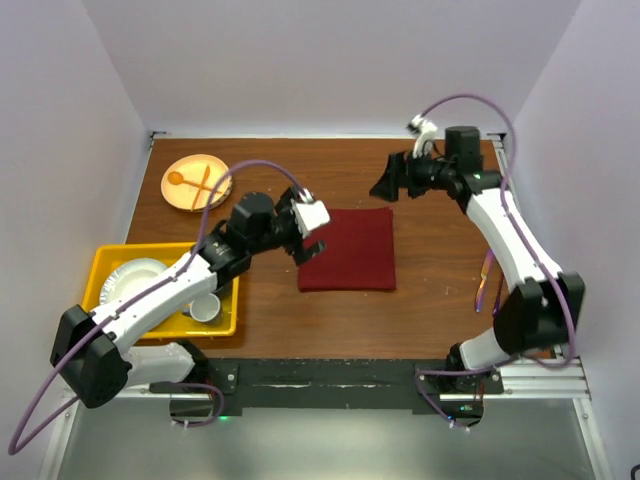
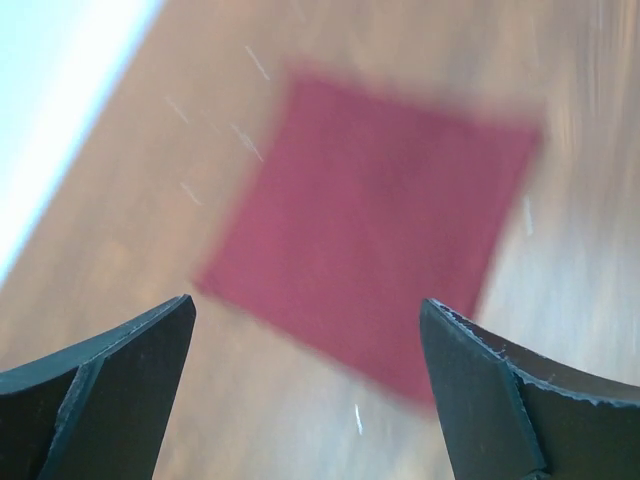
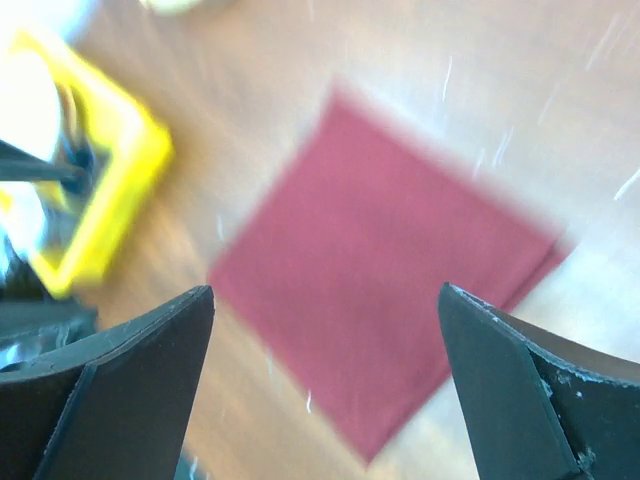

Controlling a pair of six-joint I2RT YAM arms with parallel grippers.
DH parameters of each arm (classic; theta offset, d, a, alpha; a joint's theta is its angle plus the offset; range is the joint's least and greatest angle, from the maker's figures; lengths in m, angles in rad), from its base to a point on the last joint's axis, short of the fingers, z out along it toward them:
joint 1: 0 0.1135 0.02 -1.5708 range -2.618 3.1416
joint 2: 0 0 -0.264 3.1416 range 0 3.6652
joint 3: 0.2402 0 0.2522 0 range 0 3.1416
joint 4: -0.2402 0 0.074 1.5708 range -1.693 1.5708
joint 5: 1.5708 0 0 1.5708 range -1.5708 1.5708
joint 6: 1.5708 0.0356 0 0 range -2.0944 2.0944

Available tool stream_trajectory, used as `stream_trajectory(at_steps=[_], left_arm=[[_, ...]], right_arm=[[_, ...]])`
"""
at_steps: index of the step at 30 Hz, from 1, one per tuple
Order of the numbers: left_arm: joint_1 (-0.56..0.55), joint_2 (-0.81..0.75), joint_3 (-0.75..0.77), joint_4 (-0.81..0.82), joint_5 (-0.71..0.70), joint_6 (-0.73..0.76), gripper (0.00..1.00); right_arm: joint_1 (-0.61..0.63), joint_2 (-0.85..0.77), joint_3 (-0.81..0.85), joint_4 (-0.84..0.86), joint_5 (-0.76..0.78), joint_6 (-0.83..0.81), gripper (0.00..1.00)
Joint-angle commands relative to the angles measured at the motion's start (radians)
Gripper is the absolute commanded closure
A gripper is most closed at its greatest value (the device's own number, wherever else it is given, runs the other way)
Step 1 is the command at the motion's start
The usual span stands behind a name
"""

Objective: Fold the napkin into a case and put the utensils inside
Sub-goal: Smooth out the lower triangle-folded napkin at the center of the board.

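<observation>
The maroon napkin [image 1: 348, 250] lies flat as a square on the wooden table, in the middle. It shows blurred in the left wrist view [image 2: 370, 220] and in the right wrist view [image 3: 390, 280]. My left gripper [image 1: 305, 243] hovers open and empty at the napkin's left edge [image 2: 307, 300]. My right gripper [image 1: 385, 181] is open and empty above the table, just behind the napkin's far right corner [image 3: 326, 288]. Slim purplish utensils [image 1: 486, 285] seem to lie at the table's right side, partly hidden by the right arm.
A yellow bin [image 1: 100, 262] with white bowls and a cup stands at the left; it also shows in the right wrist view [image 3: 110, 200]. An orange plate [image 1: 196, 182] with an orange spoon and fork sits at the back left. Walls close in on three sides.
</observation>
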Motion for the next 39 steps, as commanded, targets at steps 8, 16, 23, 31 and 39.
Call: stream_trajectory(at_steps=[8, 16, 23, 31, 39], left_arm=[[0.116, 0.184, 0.13, 0.222, 0.515, -0.731, 0.0], [0.144, 0.306, -0.167, 0.742, 0.701, -1.16, 0.0], [0.159, 0.499, -0.23, 0.97, 0.758, -1.408, 0.0], [0.162, 0.65, -0.269, 1.05, 0.75, -1.512, 0.0], [0.227, 0.757, -0.29, 0.792, 0.675, -1.361, 0.0]], right_arm=[[0.058, 0.001, -0.136, 0.259, -0.266, 0.427, 0.02], [0.093, -0.042, -0.456, 0.408, -0.299, 0.622, 0.02], [0.102, 0.058, -0.556, 0.531, -0.36, 0.719, 0.02], [0.102, 0.183, -0.61, 0.51, -0.385, 0.641, 0.02], [-0.017, 0.389, -0.555, 0.298, -0.325, 0.307, 0.02]])
